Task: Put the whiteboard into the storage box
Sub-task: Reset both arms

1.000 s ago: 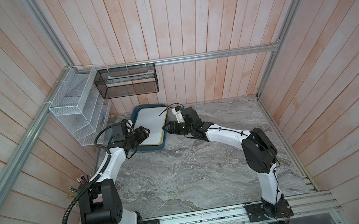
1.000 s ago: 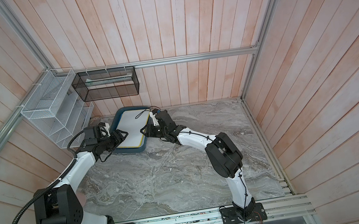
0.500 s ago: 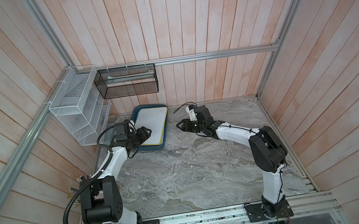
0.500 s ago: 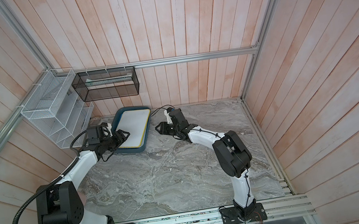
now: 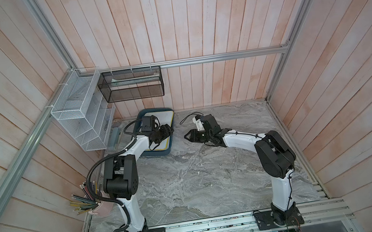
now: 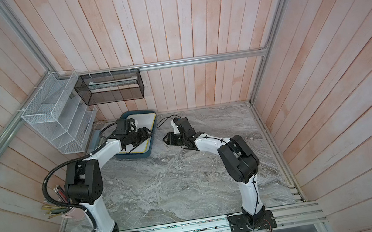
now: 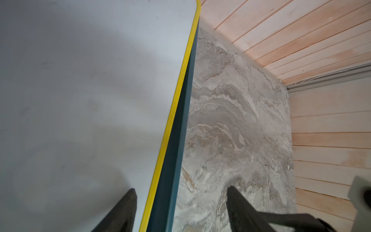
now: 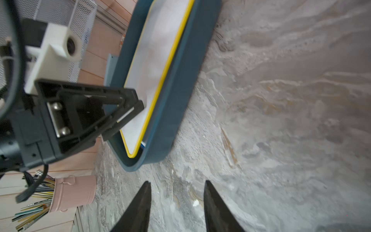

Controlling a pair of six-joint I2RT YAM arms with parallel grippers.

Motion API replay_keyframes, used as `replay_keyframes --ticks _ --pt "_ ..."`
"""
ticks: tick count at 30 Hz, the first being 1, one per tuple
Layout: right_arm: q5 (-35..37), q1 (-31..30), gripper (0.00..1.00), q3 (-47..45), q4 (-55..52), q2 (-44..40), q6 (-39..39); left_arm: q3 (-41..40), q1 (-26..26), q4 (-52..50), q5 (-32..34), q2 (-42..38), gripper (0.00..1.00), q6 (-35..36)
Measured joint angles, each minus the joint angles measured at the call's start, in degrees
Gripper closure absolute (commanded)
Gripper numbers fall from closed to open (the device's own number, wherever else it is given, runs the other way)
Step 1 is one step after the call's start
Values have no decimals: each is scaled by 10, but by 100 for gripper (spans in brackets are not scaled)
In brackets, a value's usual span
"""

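The white, yellow-edged whiteboard lies flat inside the dark teal storage box at the table's back left. My left gripper hovers open over the box's right side. In the left wrist view the left gripper has one finger over the whiteboard and the other beyond the box rim, above the marble. My right gripper is open and empty over the marble, a little right of the box.
A white wire rack and a black mesh basket hang on the walls above the box. A pink cup of pencils stands at the table's left edge. Wooden walls enclose the marble table.
My right gripper has drawn back from the box's right edge to the right, over the marble. My left gripper has moved right across the whiteboard to the box's right rim.
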State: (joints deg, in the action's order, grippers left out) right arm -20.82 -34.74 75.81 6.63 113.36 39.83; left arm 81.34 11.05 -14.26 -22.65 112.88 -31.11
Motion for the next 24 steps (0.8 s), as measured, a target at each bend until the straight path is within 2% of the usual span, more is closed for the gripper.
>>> replay_keyframes --ticks 7,15,18,24 --pt "9 13 56 -64 5 -52 0 67 0 -20 21 72 27 21" --pt "20 34 56 -122 15 -101 -3 62 -12 -20 25 65 27 26" --pt "31 46 56 -138 7 -106 -15 28 -12 -10 32 36 27 31" --pt "76 61 56 -154 -39 -150 -71 -115 -12 62 60 -102 27 42"
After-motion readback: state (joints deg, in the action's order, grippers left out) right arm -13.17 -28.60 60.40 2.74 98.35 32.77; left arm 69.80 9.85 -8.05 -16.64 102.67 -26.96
